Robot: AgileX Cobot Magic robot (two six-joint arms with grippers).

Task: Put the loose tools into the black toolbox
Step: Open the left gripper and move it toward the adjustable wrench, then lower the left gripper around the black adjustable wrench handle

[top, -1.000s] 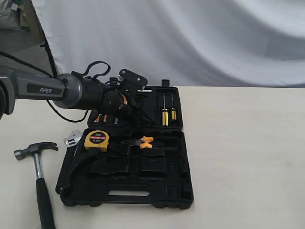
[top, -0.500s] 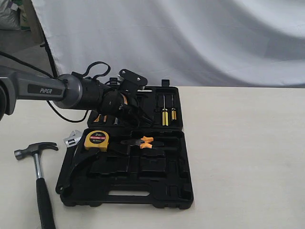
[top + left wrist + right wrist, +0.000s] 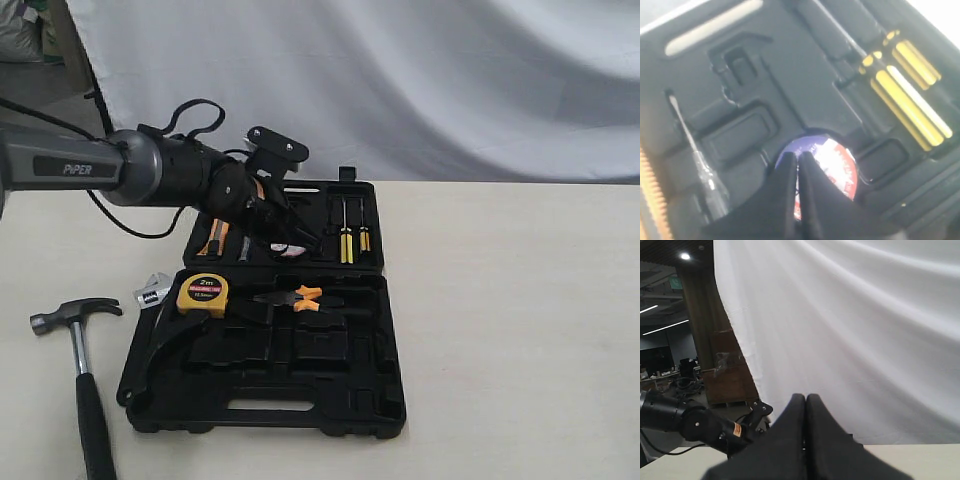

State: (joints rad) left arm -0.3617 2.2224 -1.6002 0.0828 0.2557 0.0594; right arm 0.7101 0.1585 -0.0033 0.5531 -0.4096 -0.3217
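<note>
1 of 3 done: tape roll (image 3: 827,167) looks seated in toolbox (image 3: 372,345), though blurry. Remaining: hammer (image 3: 80,350), wrench (image 3: 152,293), both outside. Both left gripper (image 3: 799,156) and right gripper (image 3: 805,397) pressed together, empty.

1. A large white draped cloth sheet (image 3: 400,80) hangs as a backdrop, softly folded and evenly lit.
2. A pale beige flat bench (image 3: 520,330) lies in front of the sheet, its far edge meeting the sheet's foot.
3. Just past the sheet's side edge stands a brown wooden column (image 3: 700,330).
4. Beyond that edge the hall is dim, with a small round white ceiling lamp (image 3: 685,256), a long white strip light (image 3: 667,327) and a small green hanging sign (image 3: 675,283).
</note>
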